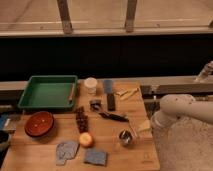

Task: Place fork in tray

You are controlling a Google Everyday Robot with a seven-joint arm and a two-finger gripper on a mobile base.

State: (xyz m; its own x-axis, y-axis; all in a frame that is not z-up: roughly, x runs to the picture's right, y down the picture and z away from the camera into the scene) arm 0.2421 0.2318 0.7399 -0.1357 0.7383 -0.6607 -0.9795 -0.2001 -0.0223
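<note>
table [120, 156]: wooden; the gripper is placed over its right edge.
arm [182, 107]: white, seen entering from the right; the gripper is carried at its left end.
tray [47, 94]: green, rectangular, raised sides; located well apart from the gripper, far to its upper left in view, at the back left of the table.
bowl [39, 123]: red-brown, round; far left of the gripper, just in front of the tray.
cloths [66, 150]: two grey-blue pieces, seen down-left of the gripper near the front edge.
black block [111, 101]: up-left of the gripper, a grey-blue piece set just behind it.
white cup [90, 85]: further up-left of the gripper, just beside the tray's right wall.
gripper [145, 126]: pale, low over the right edge of the table; how far open cannot be told; whether anything is held or touched cannot be told.
dark cluster [81, 119]: left of the gripper, mid-table; kind not made out.
orange fruit [86, 139]: down-left of the gripper, just in front of the dark cluster.
metal cup [125, 137]: near the gripper, just down-left of it.
black-handled utensil [114, 116]: left of the gripper, slightly above it in view, laid flat.
wooden utensils [127, 93]: pale, above the gripper in view, toward the back edge.
fork [132, 126]: thin grey streak, only faintly made out; just left of the gripper, beside the metal cup, on the table and not in the tray; contact with the gripper cannot be told.
</note>
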